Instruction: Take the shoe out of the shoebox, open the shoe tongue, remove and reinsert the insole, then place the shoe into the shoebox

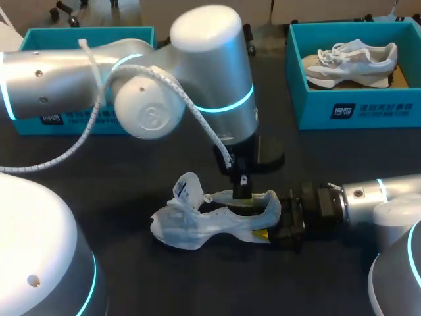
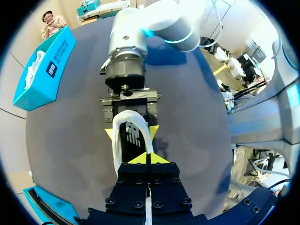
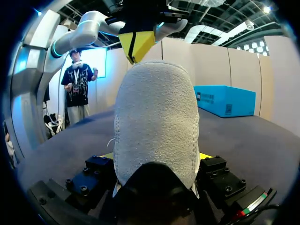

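shoe is out of the box, lying on the table around the middle and closer to the near edge, toe toward the left edge, heel toward the right. looks light and floppy to me: soft upper, tongue standing up. only the heel cup seems stiff, so that's the sane place to clamp it. insole is probably thin and bendy, best pinched at its heel end.

right gripper lies low and level from the right edge, fingers clamped on both sides of the heel. left arm reaches past the middle, left gripper pointing straight down into the shoe opening, tips pressed together. can't tell if anything thin is pinched there.
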